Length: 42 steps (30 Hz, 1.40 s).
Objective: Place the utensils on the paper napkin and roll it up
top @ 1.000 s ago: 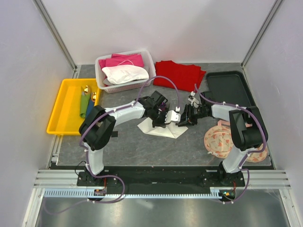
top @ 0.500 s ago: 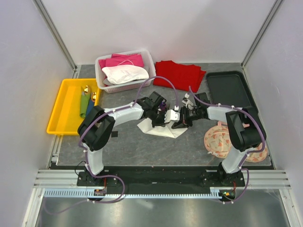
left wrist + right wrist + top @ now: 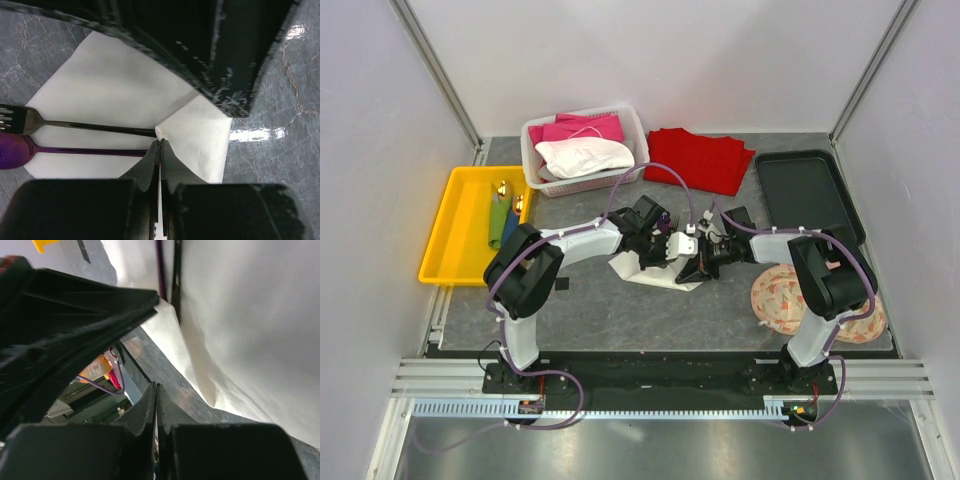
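The paper napkin (image 3: 645,270) lies mid-table, off-white, with a corner folded over (image 3: 200,135). On it rest a dark-handled fork (image 3: 75,126) and a purple spoon (image 3: 60,150), side by side. My left gripper (image 3: 160,142) is shut, pinching the tip of the folded corner. My right gripper (image 3: 695,268) sits at the napkin's right corner. Its jaws are shut (image 3: 156,386) over the grey table, with the raised napkin edge (image 3: 215,395) just to their right and nothing visible between them. Green and blue utensils (image 3: 500,222) lie in the yellow tray (image 3: 445,240).
A white basket (image 3: 582,150) of pink and white cloth stands at the back left. A red folded cloth (image 3: 700,160) lies behind the napkin, with a black tray (image 3: 805,190) at the back right. Patterned paper plates (image 3: 780,295) sit by the right arm.
My right gripper slid left to the napkin's right corner and closed its jaws. The left gripper held its place, still shut.
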{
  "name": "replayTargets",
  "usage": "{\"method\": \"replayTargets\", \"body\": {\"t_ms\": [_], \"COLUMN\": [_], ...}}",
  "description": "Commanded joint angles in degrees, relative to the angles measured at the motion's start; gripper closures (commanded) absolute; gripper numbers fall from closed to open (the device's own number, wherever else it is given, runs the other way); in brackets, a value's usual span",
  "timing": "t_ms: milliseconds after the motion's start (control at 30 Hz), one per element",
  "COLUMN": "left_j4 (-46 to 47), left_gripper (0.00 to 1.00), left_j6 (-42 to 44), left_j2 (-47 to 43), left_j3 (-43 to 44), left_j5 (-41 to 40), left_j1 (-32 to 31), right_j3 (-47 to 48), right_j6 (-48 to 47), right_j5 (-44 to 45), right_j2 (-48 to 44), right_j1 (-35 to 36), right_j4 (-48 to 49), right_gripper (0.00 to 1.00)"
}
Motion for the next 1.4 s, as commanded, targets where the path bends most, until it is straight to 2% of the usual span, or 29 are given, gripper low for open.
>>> {"method": "replayTargets", "body": {"t_ms": [0, 600, 733, 800, 967, 1033, 1367], "left_j4": [2.62, 2.71, 1.4, -1.14, -3.88, -5.1, -3.45], "left_gripper": [0.98, 0.97, 0.73, 0.68, 0.68, 0.71, 0.76], "left_j6": [-1.98, -2.68, -5.05, -6.37, -7.96, -7.87, -7.25], "left_j2": [-1.94, -2.02, -6.06, -9.31, -15.03, -14.51, -8.8], "left_j3": [-0.3, -0.21, -0.38, -0.39, -3.98, -4.25, -4.6], "left_j5": [-0.55, -0.99, 0.33, 0.77, 1.39, 0.6, -3.01], "left_j1": [0.36, 0.36, 1.5, 2.29, 2.21, 1.51, -1.92], "right_j3": [-1.22, 2.03, 2.83, 3.09, 3.18, 3.18, 3.88], "right_j6": [2.41, 2.59, 0.39, 0.04, -0.31, -0.31, -1.1], "right_j5": [0.52, 2.1, 2.99, 3.25, 3.25, 3.16, 3.25], "right_j2": [0.55, 8.98, 9.42, 9.25, 8.81, 8.55, 8.55], "right_j1": [0.99, 2.31, 2.22, 2.31, 2.31, 2.31, 2.31], "right_j4": [3.01, 3.02, 0.21, -0.5, -1.03, -1.03, -2.17], "right_gripper": [0.95, 1.0, 1.0, 1.0, 1.0, 1.0, 1.0]}}
